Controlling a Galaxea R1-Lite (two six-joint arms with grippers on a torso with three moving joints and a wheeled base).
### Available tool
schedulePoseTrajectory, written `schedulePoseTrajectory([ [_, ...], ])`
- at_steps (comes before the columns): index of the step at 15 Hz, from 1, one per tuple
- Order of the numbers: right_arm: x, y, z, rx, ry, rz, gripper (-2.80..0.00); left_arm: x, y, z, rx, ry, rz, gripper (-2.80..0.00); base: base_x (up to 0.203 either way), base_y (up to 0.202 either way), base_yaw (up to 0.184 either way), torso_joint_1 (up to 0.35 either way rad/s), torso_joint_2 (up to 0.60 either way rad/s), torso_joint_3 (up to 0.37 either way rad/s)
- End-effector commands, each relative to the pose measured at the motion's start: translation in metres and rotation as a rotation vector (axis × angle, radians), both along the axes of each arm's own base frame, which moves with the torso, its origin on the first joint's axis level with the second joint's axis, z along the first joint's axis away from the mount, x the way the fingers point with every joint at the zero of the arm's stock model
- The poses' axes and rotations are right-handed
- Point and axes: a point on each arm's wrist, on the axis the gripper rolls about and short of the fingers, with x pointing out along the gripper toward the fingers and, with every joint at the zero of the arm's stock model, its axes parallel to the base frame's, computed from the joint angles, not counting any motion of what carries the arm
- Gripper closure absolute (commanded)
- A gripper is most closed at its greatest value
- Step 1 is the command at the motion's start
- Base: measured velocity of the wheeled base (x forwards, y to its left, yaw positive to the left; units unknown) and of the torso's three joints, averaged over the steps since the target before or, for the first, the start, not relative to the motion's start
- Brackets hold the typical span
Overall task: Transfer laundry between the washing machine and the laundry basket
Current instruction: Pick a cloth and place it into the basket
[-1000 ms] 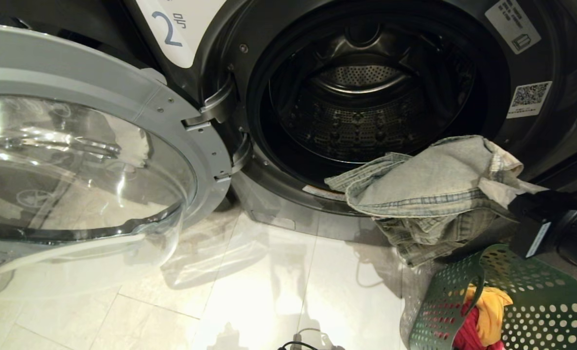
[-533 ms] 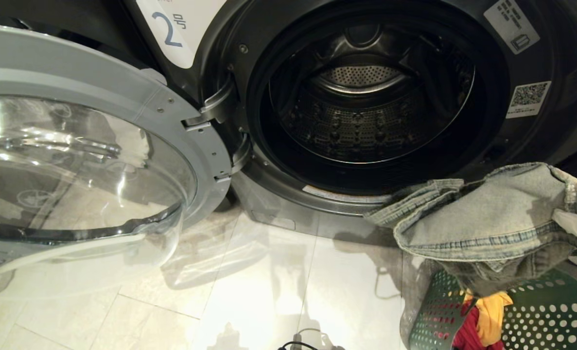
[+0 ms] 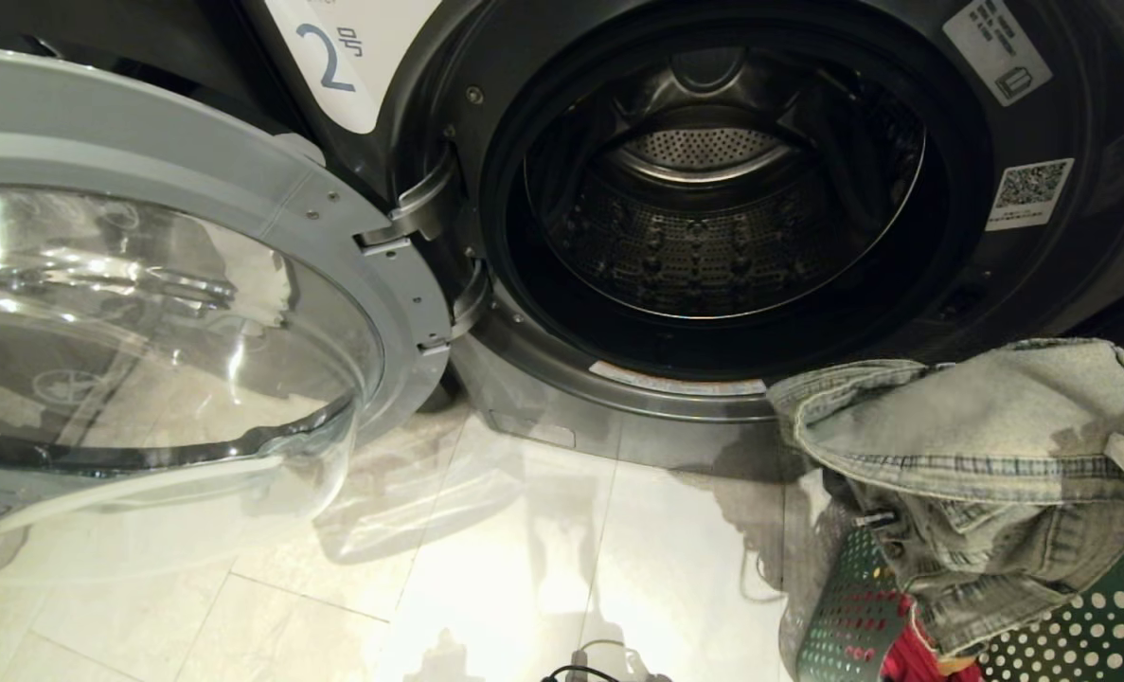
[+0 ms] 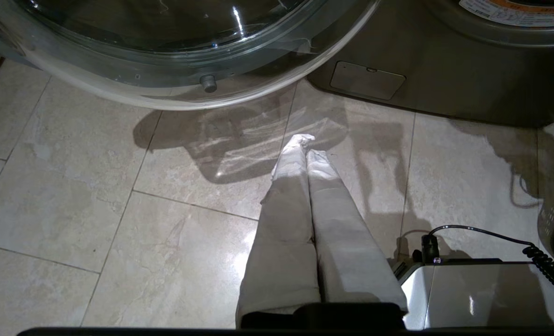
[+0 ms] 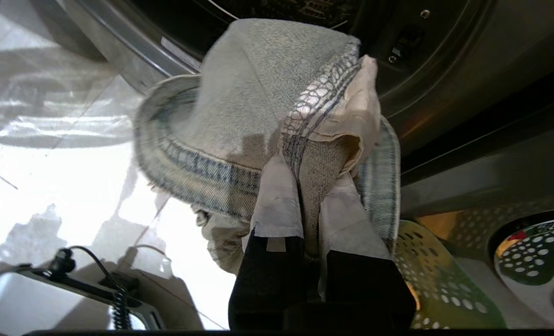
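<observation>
**Jeans over the basket, not yet let go**

While the jeans hang at the lower right of the head view, their bulk sits above the basket but the waistband juts left past its rim toward the washer. The right gripper, out of the head view, has its taped fingers pinched on a fold at a stitched seam. To do this well, I would carry the bundle further over the basket's middle and lower it before parting the fingers, so the stiff denim folds inside rather than draping the wall or sliding to the floor.

Largest first: the washer fills the upper frame, its door swung wide at left, and the drum looks empty as far as it can be seen. The basket, in the bottom right corner, holds a red garment under the denim; anything else in it is hidden. The left gripper hangs idle above the tiles, fingers together and holding nothing.
</observation>
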Motion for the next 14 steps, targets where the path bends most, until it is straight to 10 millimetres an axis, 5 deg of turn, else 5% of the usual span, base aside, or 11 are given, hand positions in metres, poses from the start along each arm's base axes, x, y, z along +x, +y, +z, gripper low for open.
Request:
schedulePoseTrajectory([
  [1, -0.0092, -0.0045, -0.0018, -0.024, -0.033, 0.013, 0.00, 0.0001, 0.0000, 0.0000, -0.005, 0.002, 0.000, 0.00, 0.000, 0.000, 0.000, 0.000, 0.00, 0.000],
  [5, -0.0116, -0.0055, 0.0015, -0.020, -0.051, 0.021, 0.00, 0.0001, 0.0000, 0.0000, -0.006, 0.002, 0.000, 0.00, 0.000, 0.000, 0.000, 0.000, 0.00, 0.000],
  [14, -0.0100, -0.0048, 0.0044, -0.027, -0.058, 0.018, 0.00, 0.0001, 0.0000, 0.0000, -0.005, 0.002, 0.000, 0.00, 0.001, 0.004, -0.105, 0.003, 0.00, 0.002],
])
